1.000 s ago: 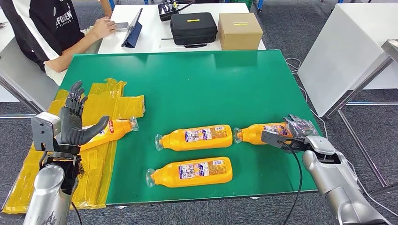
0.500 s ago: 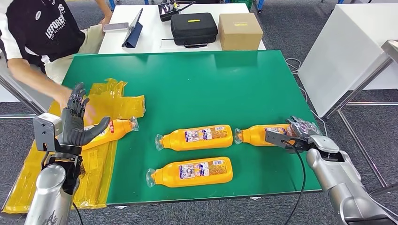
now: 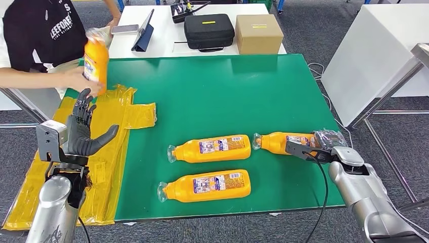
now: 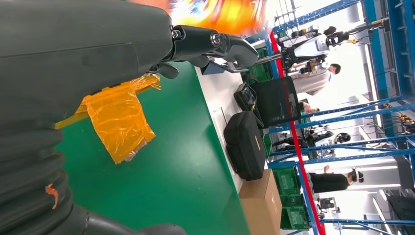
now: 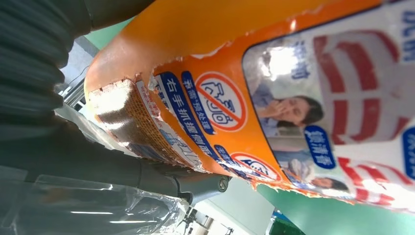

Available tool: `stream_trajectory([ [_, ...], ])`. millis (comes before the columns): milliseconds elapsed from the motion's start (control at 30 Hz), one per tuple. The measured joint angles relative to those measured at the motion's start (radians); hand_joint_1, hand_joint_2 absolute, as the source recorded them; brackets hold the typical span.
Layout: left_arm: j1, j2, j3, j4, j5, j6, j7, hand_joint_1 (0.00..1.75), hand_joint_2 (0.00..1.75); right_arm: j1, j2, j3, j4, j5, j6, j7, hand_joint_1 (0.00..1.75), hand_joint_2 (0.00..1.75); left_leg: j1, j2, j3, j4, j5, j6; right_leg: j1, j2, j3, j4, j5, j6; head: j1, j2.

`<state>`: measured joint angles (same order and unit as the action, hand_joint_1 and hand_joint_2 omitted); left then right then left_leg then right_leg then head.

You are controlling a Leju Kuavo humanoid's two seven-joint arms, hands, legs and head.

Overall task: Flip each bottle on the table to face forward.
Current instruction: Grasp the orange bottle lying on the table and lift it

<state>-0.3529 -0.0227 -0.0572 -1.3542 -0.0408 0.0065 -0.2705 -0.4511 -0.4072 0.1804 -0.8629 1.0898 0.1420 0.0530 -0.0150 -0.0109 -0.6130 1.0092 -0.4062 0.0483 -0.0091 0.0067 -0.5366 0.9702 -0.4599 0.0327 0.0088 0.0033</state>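
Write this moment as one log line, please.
left hand: open, raised | right hand: holds right bottle | person: lifts bottle

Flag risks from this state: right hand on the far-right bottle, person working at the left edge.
1. The right hand grips the right bottle at its base end only; turning it from there could let it slip or roll.
2. Its cap end lies close to the middle bottle; a swing might knock that one askew.
3. The left hand is raised and open near the person's hand lifting a bottle; any arm motion risks contact.
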Motion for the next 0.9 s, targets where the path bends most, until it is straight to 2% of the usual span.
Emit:
stream_trajectory([
  [233,0.000,-0.001,0.000,0.000,0.000,0.000,0.000,0.00,1.75,0.014,0.010,-0.008,-0.007,0.002,-0.055,0.003,1.75,1.75,0.000,0.001,0.000,0.000,0.000,0.000,0.000,0.000,0.000,0.000,0.000,0.000,0.000,0.000],
  [400,0.016,-0.001,0.000,-0.008,-0.004,0.003,0.001,0.00,1.75,0.079,0.034,-0.050,-0.093,-0.024,-0.112,0.027,1.75,1.75,0.000,0.000,-0.001,0.000,0.000,0.000,0.000,0.000,0.000,0.000,0.000,0.000,0.000,0.000],
  [633,0.051,-0.003,0.000,-0.044,-0.021,0.009,0.012,0.00,1.75,0.144,0.097,-0.126,-0.239,-0.050,-0.194,0.042,1.75,1.75,0.000,0.000,-0.002,0.000,0.000,0.000,0.000,0.000,-0.002,0.000,-0.001,0.000,0.000,0.000],
  [900,0.049,-0.015,0.000,-0.066,-0.057,0.013,0.052,0.00,1.75,0.188,0.191,-0.192,-0.376,-0.090,-0.278,0.044,1.75,1.75,0.001,0.000,-0.002,0.000,0.000,0.000,0.000,0.000,-0.002,0.000,-0.001,0.000,0.000,0.000],
])
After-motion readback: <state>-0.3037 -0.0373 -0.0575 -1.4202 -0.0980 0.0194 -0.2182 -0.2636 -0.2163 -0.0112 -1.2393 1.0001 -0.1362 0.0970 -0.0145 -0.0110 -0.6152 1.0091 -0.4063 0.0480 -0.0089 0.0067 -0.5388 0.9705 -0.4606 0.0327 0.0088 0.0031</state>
